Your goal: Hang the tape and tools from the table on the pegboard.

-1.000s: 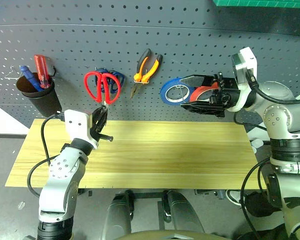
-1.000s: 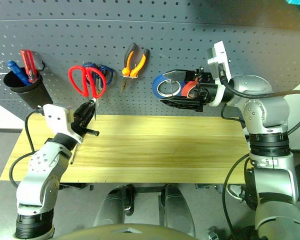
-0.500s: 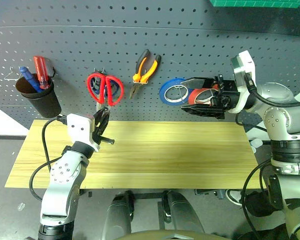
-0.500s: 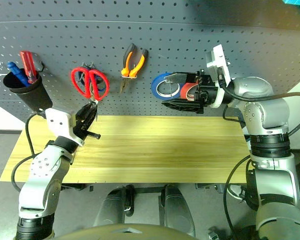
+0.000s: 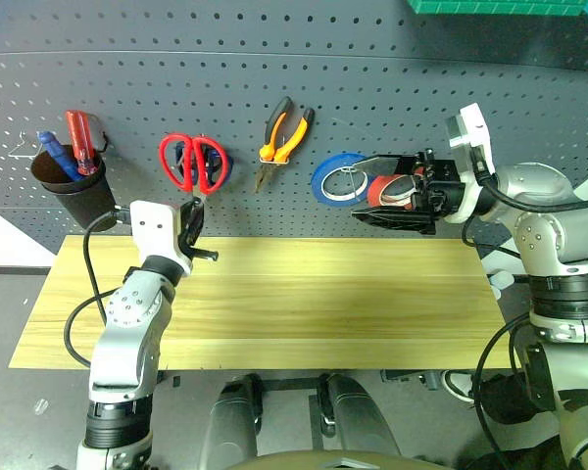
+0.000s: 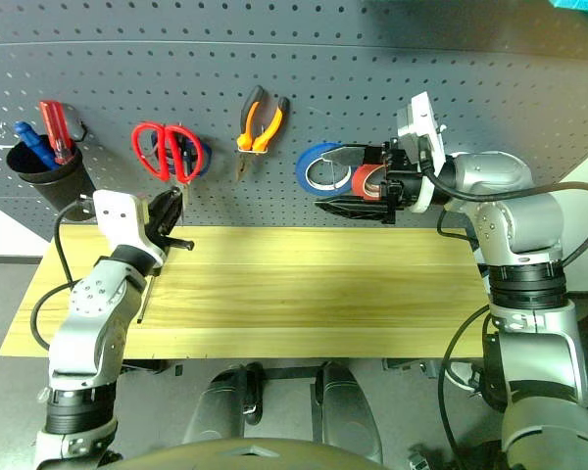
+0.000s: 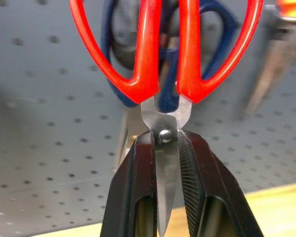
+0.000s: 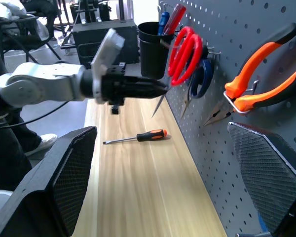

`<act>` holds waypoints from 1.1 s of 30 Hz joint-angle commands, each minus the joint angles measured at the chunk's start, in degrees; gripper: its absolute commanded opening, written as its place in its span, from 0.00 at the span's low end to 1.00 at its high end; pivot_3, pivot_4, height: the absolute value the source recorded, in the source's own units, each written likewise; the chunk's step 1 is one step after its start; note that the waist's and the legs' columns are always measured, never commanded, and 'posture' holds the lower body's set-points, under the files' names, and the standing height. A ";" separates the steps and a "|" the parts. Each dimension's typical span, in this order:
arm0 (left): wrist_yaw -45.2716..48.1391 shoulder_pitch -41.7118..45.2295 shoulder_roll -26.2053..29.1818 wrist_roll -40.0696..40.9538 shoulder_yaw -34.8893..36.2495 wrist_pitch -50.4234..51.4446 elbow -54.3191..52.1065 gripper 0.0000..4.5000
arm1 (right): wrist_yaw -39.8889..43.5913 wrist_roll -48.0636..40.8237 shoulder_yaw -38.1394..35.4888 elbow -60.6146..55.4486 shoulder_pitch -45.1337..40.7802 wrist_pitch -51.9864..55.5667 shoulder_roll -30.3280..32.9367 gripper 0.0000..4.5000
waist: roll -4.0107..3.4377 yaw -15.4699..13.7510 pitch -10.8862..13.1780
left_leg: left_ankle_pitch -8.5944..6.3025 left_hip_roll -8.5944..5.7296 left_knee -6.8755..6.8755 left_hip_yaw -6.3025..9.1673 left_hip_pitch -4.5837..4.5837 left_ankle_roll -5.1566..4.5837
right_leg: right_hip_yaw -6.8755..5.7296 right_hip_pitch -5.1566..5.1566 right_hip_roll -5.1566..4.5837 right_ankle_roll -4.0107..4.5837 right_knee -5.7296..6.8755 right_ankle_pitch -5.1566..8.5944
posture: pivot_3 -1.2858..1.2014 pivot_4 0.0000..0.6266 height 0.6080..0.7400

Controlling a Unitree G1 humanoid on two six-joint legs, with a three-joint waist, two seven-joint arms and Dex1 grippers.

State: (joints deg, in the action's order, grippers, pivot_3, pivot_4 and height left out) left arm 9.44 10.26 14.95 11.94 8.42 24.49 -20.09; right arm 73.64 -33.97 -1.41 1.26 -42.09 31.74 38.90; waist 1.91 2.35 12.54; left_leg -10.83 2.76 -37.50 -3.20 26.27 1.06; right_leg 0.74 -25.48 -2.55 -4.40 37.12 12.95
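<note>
Pegboard (image 5: pixel 274 88): wide dark grey panel full of small holes, standing upright along the far edge of the table.
Table (image 5: pixel 304 313): long top of light yellowish wood with visible grain, in front of the pegboard.
Cup (image 5: pixel 78 191): dark cup on the pegboard's left side, with a blue-handled tool and a red-handled screwdriver standing in it.
Right gripper (image 5: pixel 397 191): reaches level toward the left, close to the pegboard, jaws spread wide with nothing between them.
Left gripper (image 5: pixel 191 220): raised to the pegboard, fingers (image 7: pixel 138 197) clamped on the blades of the red scissors just below the pivot.
Blue tape (image 5: pixel 338 178): blue roll hanging on the pegboard, just left of the right gripper.
Red tape (image 5: pixel 387 188): red roll hanging on the pegboard behind the right gripper's fingers, beside the blue roll.
Red scissors (image 5: pixel 191 162): handles up against the pegboard, in front of blue-handled scissors (image 7: pixel 217 29); blades held by the left gripper.
Pliers (image 5: pixel 282 137): orange-and-black handles, hanging on a hook between the scissors and the blue tape.
Screwdriver (image 8: pixel 138 137): slim, orange-and-black handle, lying flat on the table near its left end.
</note>
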 commanded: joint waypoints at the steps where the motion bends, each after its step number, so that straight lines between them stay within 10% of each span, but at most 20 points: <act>1: -0.78 0.85 -0.85 0.86 0.53 1.48 -0.31 0.07 | -0.17 -0.47 -0.50 -1.94 -1.55 -0.97 -0.27 1.00 | 0.00 0.04 0.00 | 0.00 0.00 0.00 -0.01 0.00 0.00 | 0.01 0.00 0.00 0.00 0.00 0.00 | 0.50 0.22 0.87; 13: 1.10 -3.08 0.28 0.12 1.37 -1.39 -4.35 1.00 | -0.18 -0.53 -0.43 -1.41 -1.96 -1.84 -0.30 1.00 | 0.01 -0.08 -0.03 | 0.00 0.01 -0.02 0.00 -0.03 0.00 | 0.01 0.03 -0.01 0.01 0.02 -0.02 | 0.51 0.22 0.87; 33: -1.28 -17.62 0.58 4.73 9.90 7.72 -12.42 1.00 | -5.24 0.98 13.44 -13.65 6.82 5.09 -5.91 1.00 | -0.02 -1.80 -0.13 | -0.12 0.17 0.21 0.10 -0.20 0.20 | 0.05 0.03 -0.24 0.22 -0.18 -0.10 | 0.54 0.26 0.87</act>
State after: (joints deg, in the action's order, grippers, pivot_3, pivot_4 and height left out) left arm 7.77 -7.65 14.77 15.62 16.89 31.58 -32.09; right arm 68.47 -34.74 11.01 -10.75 -35.72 39.34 33.38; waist 1.89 0.56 12.40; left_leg -10.95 2.93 -37.26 -3.10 26.08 1.26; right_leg 0.79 -25.44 -2.82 -4.18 36.91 12.85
